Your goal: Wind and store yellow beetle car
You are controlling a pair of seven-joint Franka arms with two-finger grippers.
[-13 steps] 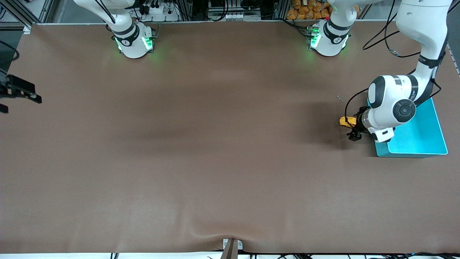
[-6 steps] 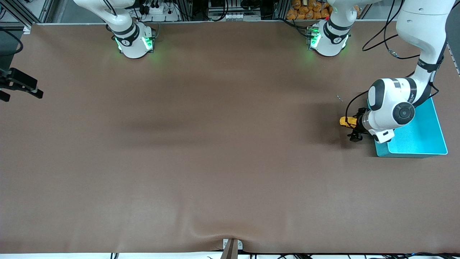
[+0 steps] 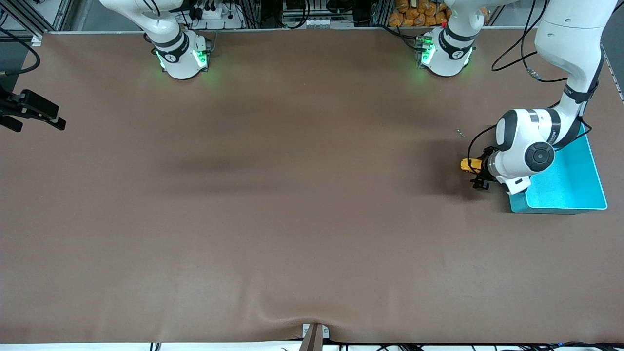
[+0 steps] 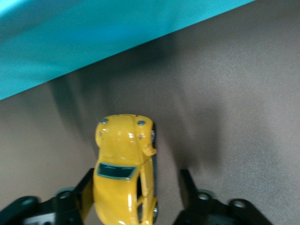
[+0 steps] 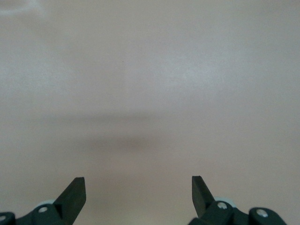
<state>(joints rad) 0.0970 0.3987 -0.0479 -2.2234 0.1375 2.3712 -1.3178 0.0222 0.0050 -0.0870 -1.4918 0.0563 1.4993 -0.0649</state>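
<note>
The left hand (image 4: 136, 194) is low over the brown surface (image 3: 292, 195), at the left arm's end of it, with the yellow beetle car (image 4: 125, 166) between its two black fingers (image 4: 188, 187). One finger lies against the car's side; the other stands apart from it with a strip of bare surface between, so the hand is partly drawn in around the car but not clamped on both sides.

The car sits on the surface on its wheels, just beside the outer wall of the turquoise bin (image 3: 580, 195), toward the right arm's end from it. Its body is glossy yellow-orange, rounded and humped like a beetle, with a smooth bulging hood, two small pale round headlights, a dark tinted windscreen edged by a thin light frame, and small dark wheels tucked under the fenders. No lettering or badge can be read on it.

In the front view the car (image 3: 468, 165) shows only as a small yellow spot past the left hand (image 3: 480, 173), which the white wrist partly hides. The bin is a shallow rectangular tray of smooth turquoise plastic with straight walls and a flat floor. The surface is a matte brown mat, finely grained, with soft wrinkles near its front edge.

The right hand (image 5: 138, 192) waits over the right arm's end of the surface (image 5: 150, 93), its black wedge-tipped fingers (image 5: 75, 192) spread wide with nothing between them; in the front view it (image 3: 31, 111) shows at the edge.
</note>
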